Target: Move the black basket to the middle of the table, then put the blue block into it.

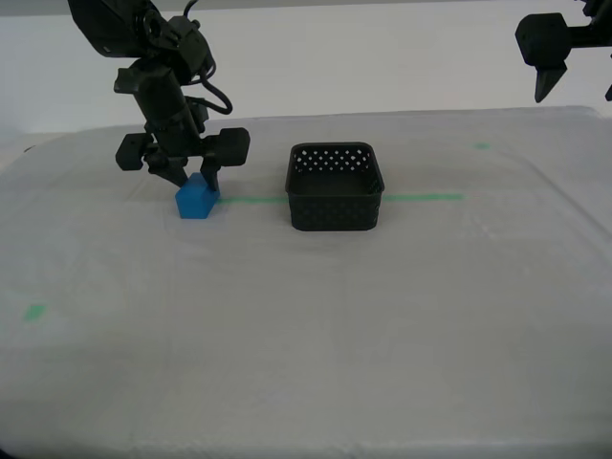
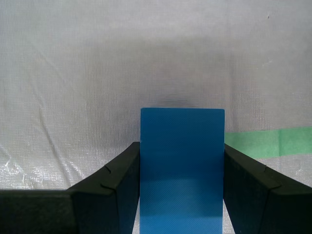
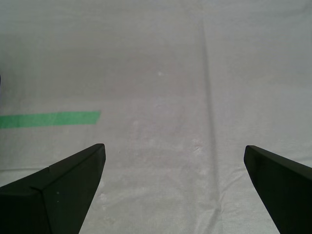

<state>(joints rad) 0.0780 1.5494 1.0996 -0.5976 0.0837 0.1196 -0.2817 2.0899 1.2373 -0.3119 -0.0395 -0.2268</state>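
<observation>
The blue block rests on the table at the exterior view's left, on the green tape line. My second gripper reaches down over it, and in the second wrist view its fingers press against both sides of the block. The black basket stands upright and empty near the table's middle, apart from the block. My first gripper hangs high at the exterior view's upper right. It is open and empty over bare cloth in the first wrist view.
A thin green tape line runs across the table under the basket and shows in both wrist views. Small green tape bits lie at the front left and back right.
</observation>
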